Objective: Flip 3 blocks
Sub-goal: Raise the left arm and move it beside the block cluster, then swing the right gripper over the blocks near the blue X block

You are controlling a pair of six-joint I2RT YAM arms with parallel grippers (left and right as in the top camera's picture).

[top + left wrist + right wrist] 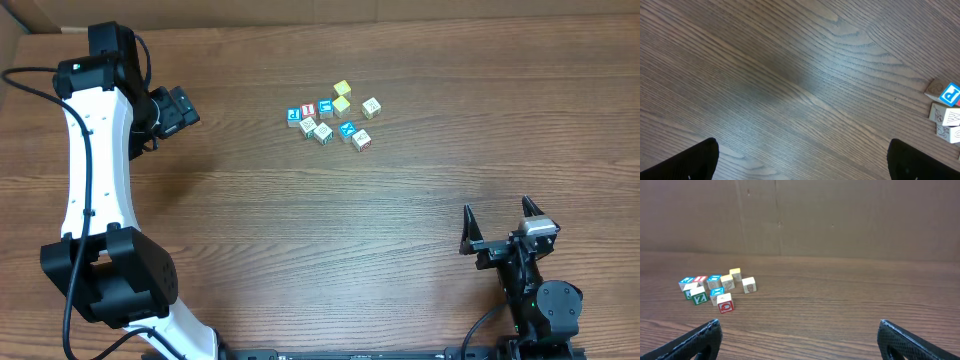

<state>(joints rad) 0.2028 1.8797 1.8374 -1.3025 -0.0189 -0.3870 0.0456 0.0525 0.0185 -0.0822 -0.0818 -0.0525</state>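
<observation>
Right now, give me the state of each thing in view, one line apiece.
left fingers, open, holding nothing
right fingers, open, holding nothing
blue X block, flat on the table, X face up
cream block with red mark, flat on the table, next to blue X block
yellow cubes, flat on the table, next to each other
blue P cube, flat on the table, P face up

A cluster of small wooden cubes (325, 107) sits on the bench (300, 230) toward the far side, about midway across. In it the blue X block (347, 130) lies between a cream block with a green mark (323, 133) and a cream block with a red mark (361, 140). A yellow cube (342, 89) marks its far edge. The left gripper (185, 108) hangs well left of the cluster. The right gripper (497, 215) rests at near right, jaws spread apart.
</observation>
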